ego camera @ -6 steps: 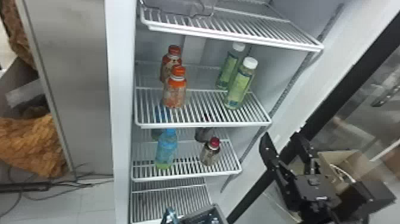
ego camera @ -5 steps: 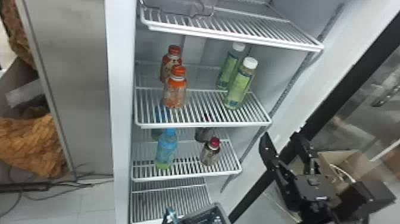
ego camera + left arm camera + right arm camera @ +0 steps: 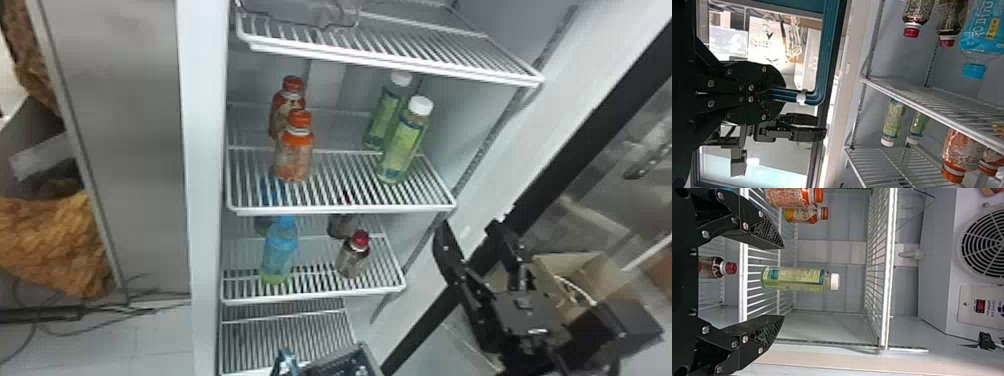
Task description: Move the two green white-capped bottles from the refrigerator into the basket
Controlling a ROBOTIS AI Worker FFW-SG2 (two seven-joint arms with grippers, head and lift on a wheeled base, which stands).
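First pick pending: both green white-capped bottles [image 3: 404,145] stand on the white wire shelf [image 3: 345,210]. Before it, the spread right hand [image 3: 783,282] should advance; the left hand [image 3: 778,94] grips the teal basket handle [image 3: 826,51].

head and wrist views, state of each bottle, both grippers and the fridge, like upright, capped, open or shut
front green white-capped bottle: upright, capped
rear green white-capped bottle: upright, capped
front orange-capped bottle: upright, capped
rear orange-capped bottle: upright, capped
front blue bottle: upright, capped
front red-capped bottle: upright, capped
right gripper: open, empty
left gripper: shut on teal handle
refrigerator: open
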